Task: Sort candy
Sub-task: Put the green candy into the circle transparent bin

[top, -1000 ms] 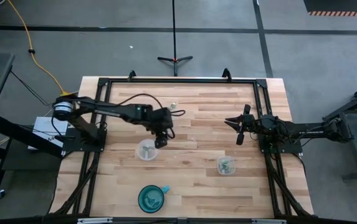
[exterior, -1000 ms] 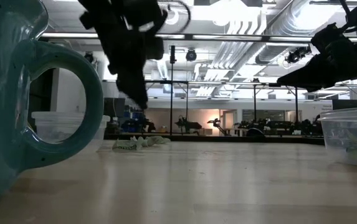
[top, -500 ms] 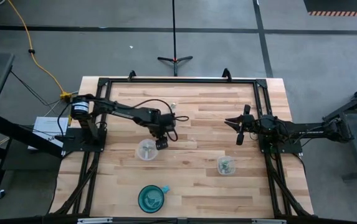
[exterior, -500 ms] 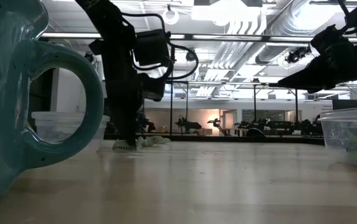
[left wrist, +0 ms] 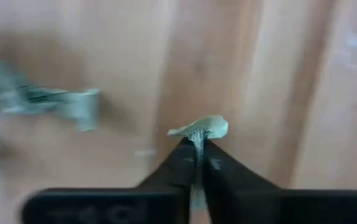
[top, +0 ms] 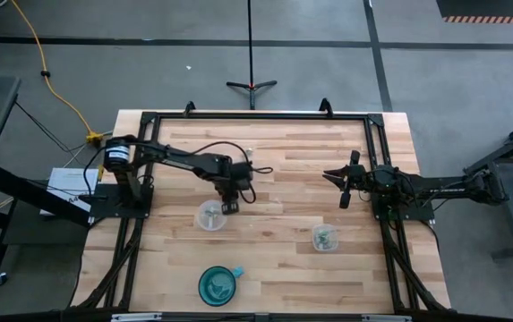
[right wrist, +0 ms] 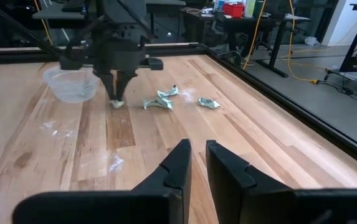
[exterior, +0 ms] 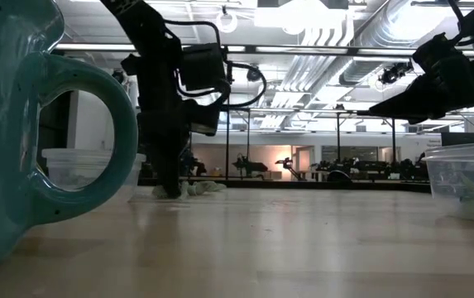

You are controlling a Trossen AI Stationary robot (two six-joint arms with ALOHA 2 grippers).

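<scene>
My left gripper point(left wrist: 197, 142) was pinched tight on one candy point(left wrist: 199, 128), down at the table point(top: 283, 259) just beside the left cup point(top: 209, 216). I judged this the pick step; next it needed a lift and a short carry over that cup. A few loose candies point(right wrist: 161, 99) lay close by. My right gripper point(right wrist: 195, 151) waited at the right side, fingers slightly apart, holding nothing.

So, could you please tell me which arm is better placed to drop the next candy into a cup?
The left. Its claw is shut on a candy right beside the clear cup, while the right claw hangs idle, holding nothing.
</scene>
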